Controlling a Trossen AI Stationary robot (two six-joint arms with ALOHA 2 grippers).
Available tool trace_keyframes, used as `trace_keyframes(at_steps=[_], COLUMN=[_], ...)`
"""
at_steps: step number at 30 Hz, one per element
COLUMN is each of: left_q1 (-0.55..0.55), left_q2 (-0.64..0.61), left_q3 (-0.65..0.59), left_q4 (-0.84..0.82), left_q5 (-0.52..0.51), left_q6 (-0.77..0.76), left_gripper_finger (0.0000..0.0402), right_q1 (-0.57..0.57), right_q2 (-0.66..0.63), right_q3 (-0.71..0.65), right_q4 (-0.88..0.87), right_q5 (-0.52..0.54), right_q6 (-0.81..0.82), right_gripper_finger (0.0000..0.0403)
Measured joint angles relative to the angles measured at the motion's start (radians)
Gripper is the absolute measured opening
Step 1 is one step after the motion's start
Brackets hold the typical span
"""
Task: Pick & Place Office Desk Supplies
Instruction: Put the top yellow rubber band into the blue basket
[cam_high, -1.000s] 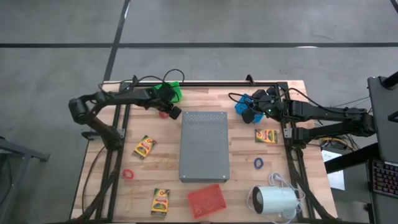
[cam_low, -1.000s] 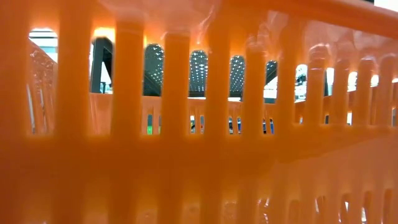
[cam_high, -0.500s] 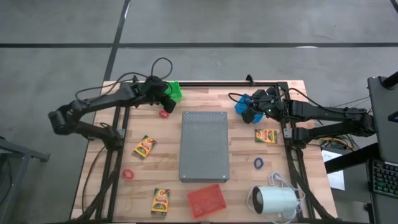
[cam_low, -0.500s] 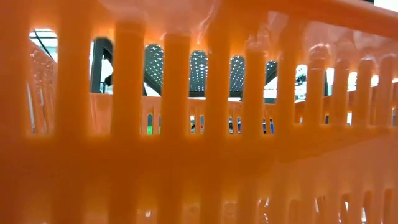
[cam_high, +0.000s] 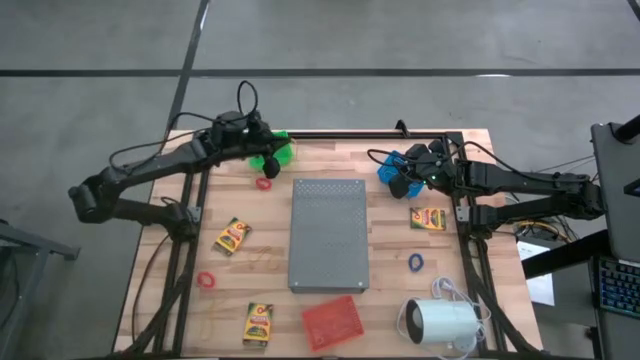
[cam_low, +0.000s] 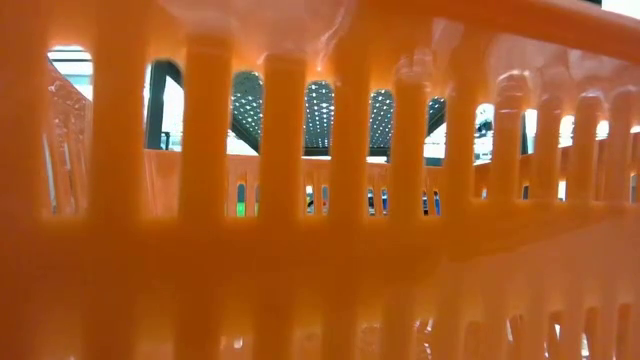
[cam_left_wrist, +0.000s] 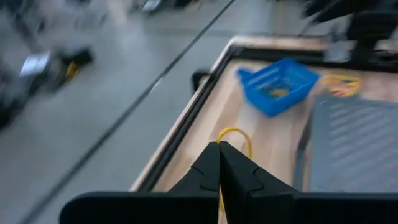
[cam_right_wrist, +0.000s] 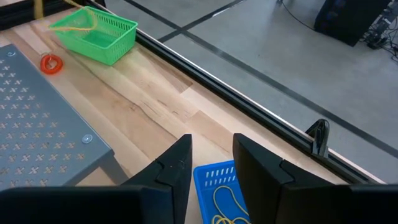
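My left pincer (cam_left_wrist: 219, 163), shut on a yellow rubber band (cam_left_wrist: 233, 138), hangs over the green basket (cam_high: 277, 149); it looks light and floppy, best pinched mid-loop. My right pincer (cam_right_wrist: 211, 158) stands open above the blue basket (cam_right_wrist: 219, 186)

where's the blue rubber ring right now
In the high view, the blue rubber ring lies on the table's right side, between the grey perforated slab and the white cylinder.

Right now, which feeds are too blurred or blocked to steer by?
Low view: blocked, an orange slotted basket wall fills the frame. Left wrist view: motion-blurred, the blue basket and floor are smeared. High view: sharp, evenly lit. Right wrist view: sharp, the green basket and grey perforated slab read clearly.
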Motion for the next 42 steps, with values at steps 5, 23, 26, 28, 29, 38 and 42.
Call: trace_keyframes(at_steps=[5, 23, 26, 28, 29, 38, 42], left_q1=[0.000, -0.003, -0.003, -0.003, -0.003, -0.003, -0.003], left_q2=[0.000, 0.000, 0.000, 0.000, 0.000, 0.000, 0.001], left_q3=[0.000, 0.000, 0.000, 0.000, 0.000, 0.000, 0.000], left_q4=[0.156, 0.354, 0.354, 0.354, 0.354, 0.356, 0.356], left_q5=[0.107, 0.201, 0.195, 0.185, 0.182, 0.174, 0.173], left_q6=[0.057, 0.026, 0.026, 0.026, 0.025, 0.000, 0.000], left_gripper_finger=[0.0002, 0.0002, 0.0002, 0.0002, 0.0002, 0.0002, 0.0002], right_q1=[0.000, 0.002, 0.002, 0.002, 0.002, 0.002, 0.002], right_q2=[0.002, 0.307, 0.337, 0.340, 0.339, 0.309, 0.308], right_q3=[0.000, -0.001, -0.001, -0.001, -0.001, 0.001, 0.001], right_q4=[0.001, 0.378, 0.410, 0.428, 0.441, 0.732, 0.788], right_q5=[0.000, -0.061, -0.063, -0.065, -0.078, -0.502, -0.515], right_q6=[0.023, -0.577, -0.587, -0.603, -0.610, -0.746, -0.766], right_gripper_finger=[0.0103, 0.0090, 0.0083, 0.0078, 0.0076, 0.0070, 0.0075])
